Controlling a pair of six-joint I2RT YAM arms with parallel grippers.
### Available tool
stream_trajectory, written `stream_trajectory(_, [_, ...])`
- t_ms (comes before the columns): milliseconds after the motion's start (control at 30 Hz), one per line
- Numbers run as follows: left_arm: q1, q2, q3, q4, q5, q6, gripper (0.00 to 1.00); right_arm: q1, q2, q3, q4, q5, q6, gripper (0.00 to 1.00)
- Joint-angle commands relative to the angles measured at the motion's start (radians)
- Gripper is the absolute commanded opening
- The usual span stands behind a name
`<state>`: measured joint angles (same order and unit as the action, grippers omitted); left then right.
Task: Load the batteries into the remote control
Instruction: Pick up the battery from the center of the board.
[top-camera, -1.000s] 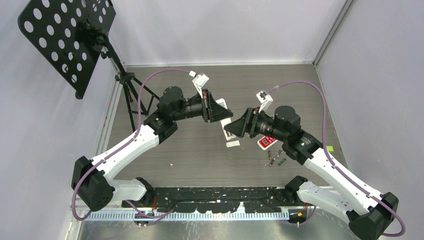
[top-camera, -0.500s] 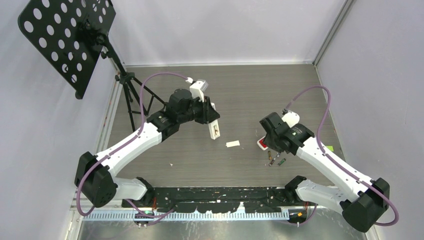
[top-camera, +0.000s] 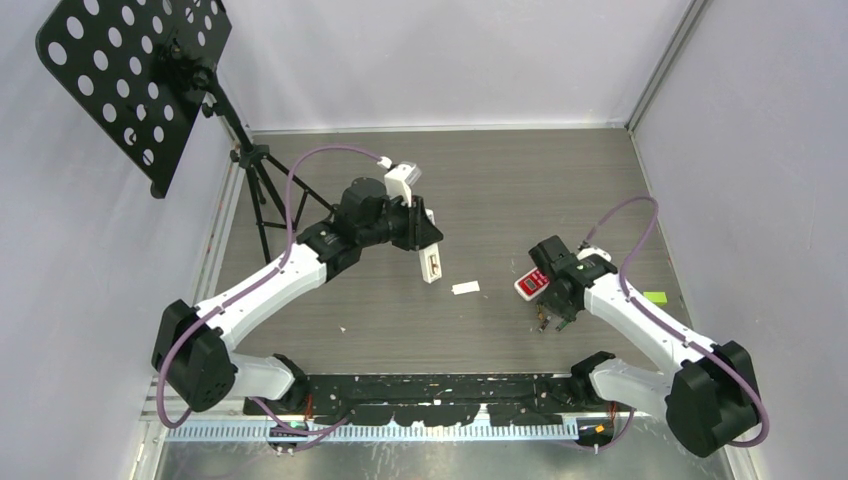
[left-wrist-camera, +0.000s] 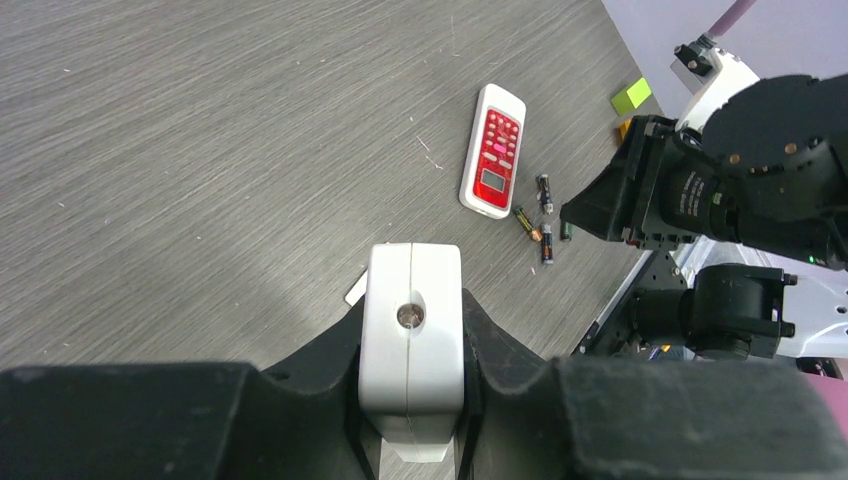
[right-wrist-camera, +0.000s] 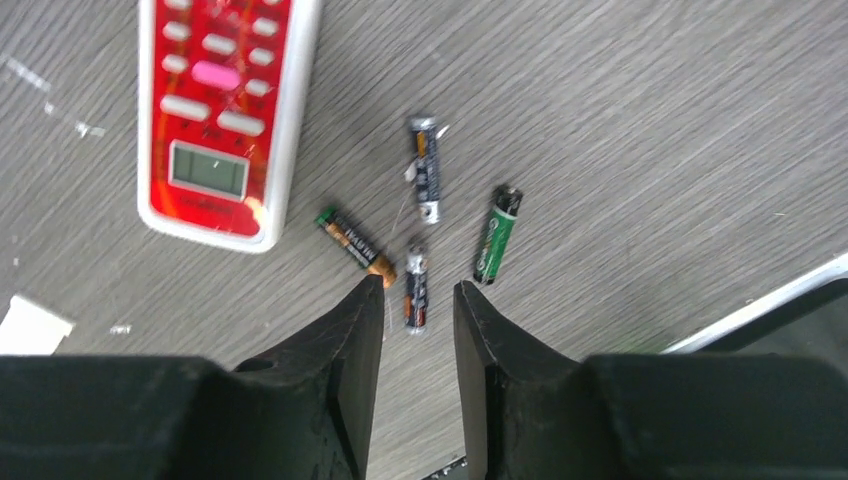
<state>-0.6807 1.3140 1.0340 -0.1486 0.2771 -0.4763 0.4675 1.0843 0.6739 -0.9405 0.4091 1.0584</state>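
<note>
batteries (right-wrist-camera: 426, 170): four loose on worktop (right-wrist-camera: 650, 120) by red remote (right-wrist-camera: 220, 110) | right pincer (right-wrist-camera: 417, 290): narrowly parted, empty, hovering above one | left pincer (left-wrist-camera: 411, 322): clamped on white remote (left-wrist-camera: 411, 280), aloft | handling: light, rigid, slick, probably rolls; pinch mid-barrel

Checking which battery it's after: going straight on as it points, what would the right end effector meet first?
Probably the dark battery with the orange band, lying lined up with the gap between the open right end effector's fingers; its height above the table is unclear.
</note>
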Motion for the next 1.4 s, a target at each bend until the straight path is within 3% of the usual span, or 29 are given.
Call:
stream_trajectory(0, [-0.002,0.006,0.017,0.050,0.032,0.016,0.00,-0.085,-0.015,-0.017,0.057,0.016,0.021,0.40])
stream_trajectory(233, [-0.002,0.029,0.028,0.046,0.047,0.015,0.00,-0.191,0.051,-0.041,0.166,-0.038,-0.031,0.42])
stream_trajectory(467, [-0.002,0.027,0.032,0.052,0.050,0.011,0.00,-0.208,0.092,-0.066,0.210,-0.071,-0.039,0.40])
stream_trajectory(800, [-0.002,0.027,0.040,0.049,0.057,0.011,0.00,-0.210,-0.020,-0.072,0.105,0.000,0.011,0.42])
stream_trajectory(933, [-0.002,0.016,0.031,0.049,0.055,0.014,0.00,-0.217,-0.052,-0.097,0.058,0.004,0.056,0.36])
stream_trajectory(1100, [-0.003,0.007,0.025,0.051,0.054,0.016,0.00,-0.221,-0.016,-0.091,0.014,0.012,0.100,0.33])
stream_trajectory(1367, [-0.002,-0.010,0.015,0.060,0.048,0.020,0.00,-0.220,0.047,-0.087,0.025,-0.007,0.142,0.37])
